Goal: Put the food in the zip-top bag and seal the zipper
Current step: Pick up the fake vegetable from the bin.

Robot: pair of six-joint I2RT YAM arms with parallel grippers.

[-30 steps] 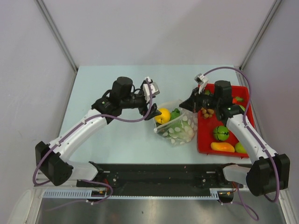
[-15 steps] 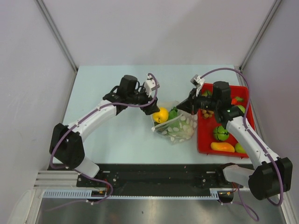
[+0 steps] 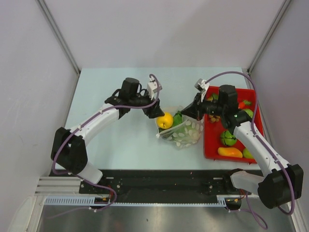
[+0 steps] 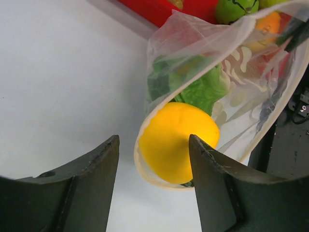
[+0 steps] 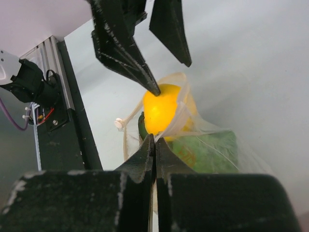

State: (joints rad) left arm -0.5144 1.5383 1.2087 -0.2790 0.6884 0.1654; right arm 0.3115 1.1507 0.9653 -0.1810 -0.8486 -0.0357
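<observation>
Bag: the clear dotted plastic zip-top bag (image 3: pixel 186 133) is held up by its rim above the pale worktop (image 3: pixel 120 140).
Fruit: a round yellow toy fruit (image 4: pixel 176 140) is lodged in the bag's mouth.
Left claw (image 4: pixel 153 139): released, spread at the bag's mouth.
Right claw (image 5: pixel 154 141): clenched on the bag's rim.

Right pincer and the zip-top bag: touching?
Touching. The right wrist view shows the right pincer shut on the zip-top bag at its rim, film clamped between its fingertips beside the yellow fruit.
</observation>
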